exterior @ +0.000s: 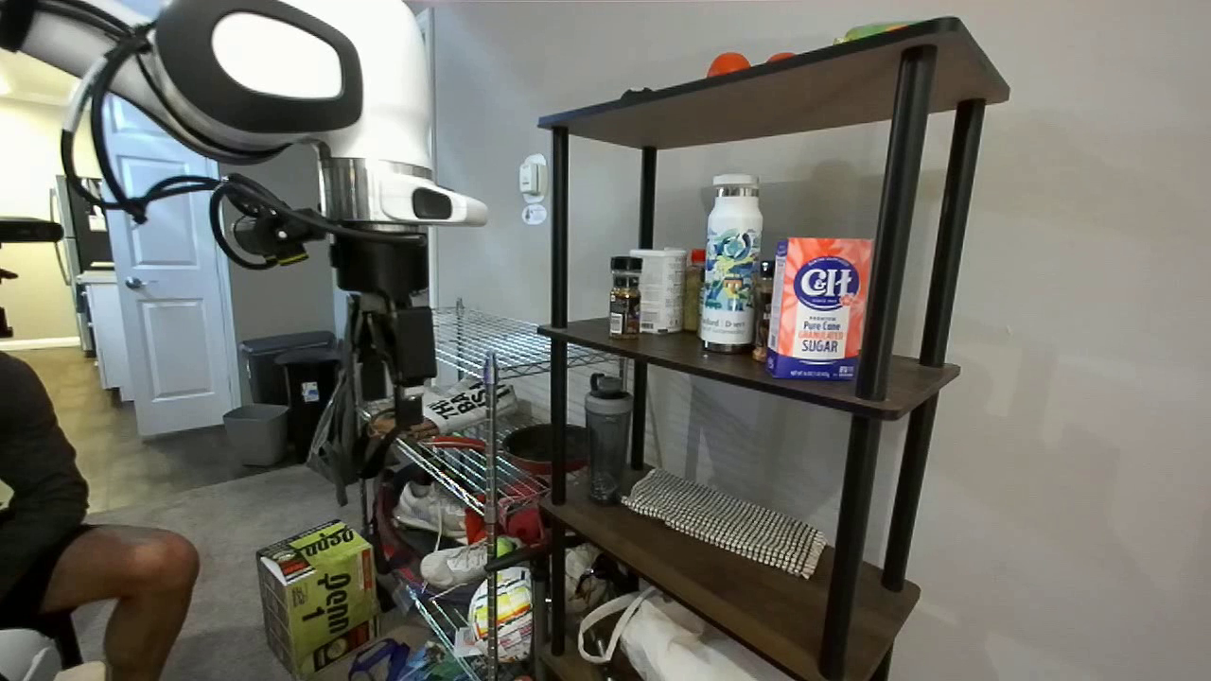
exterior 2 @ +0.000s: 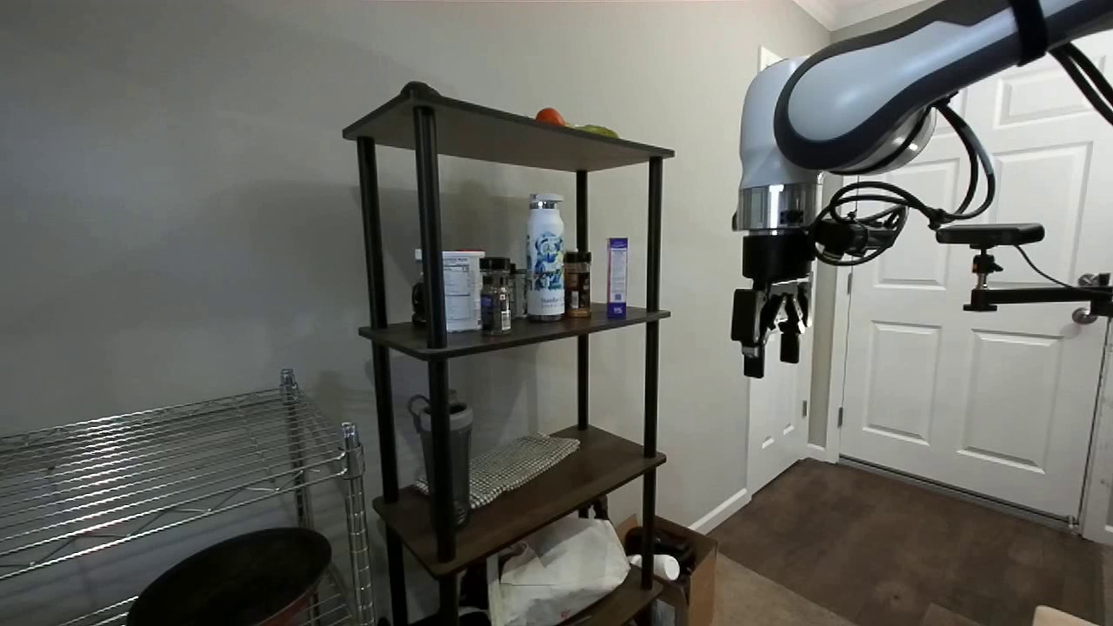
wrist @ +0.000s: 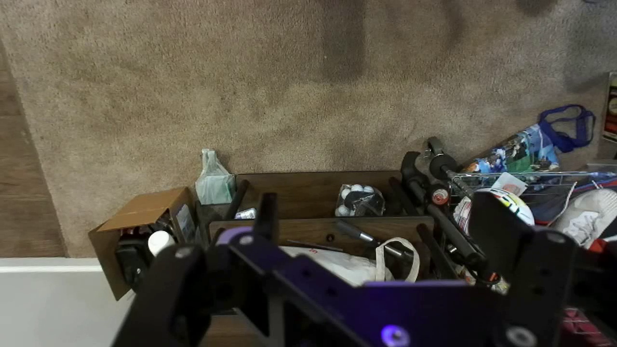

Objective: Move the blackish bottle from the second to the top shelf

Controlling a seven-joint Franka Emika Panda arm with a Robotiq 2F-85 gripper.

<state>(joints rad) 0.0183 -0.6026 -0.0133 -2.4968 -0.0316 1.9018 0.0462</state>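
The blackish bottle [exterior: 608, 437] stands upright on the shelf below the spice shelf, at one end beside a checkered cloth [exterior: 728, 522]. In an exterior view a black post partly hides the bottle [exterior 2: 462, 435]. I do not make it out in the wrist view. The top shelf [exterior: 776, 99] shows in both exterior views [exterior 2: 522, 143], seen from below, so most of its surface is hidden. My gripper [exterior 2: 772, 358] points down, open and empty, in the air in front of the rack and apart from it. Its spread fingers also show in the wrist view [wrist: 383, 226].
The middle shelf holds a white patterned bottle [exterior: 730, 270], a sugar box [exterior: 821, 307] and several spice jars. Red-orange round items [exterior: 728, 64] lie on the top shelf. Black posts stand at the rack's corners. A wire rack [exterior 2: 156, 469] with a pan stands beside it.
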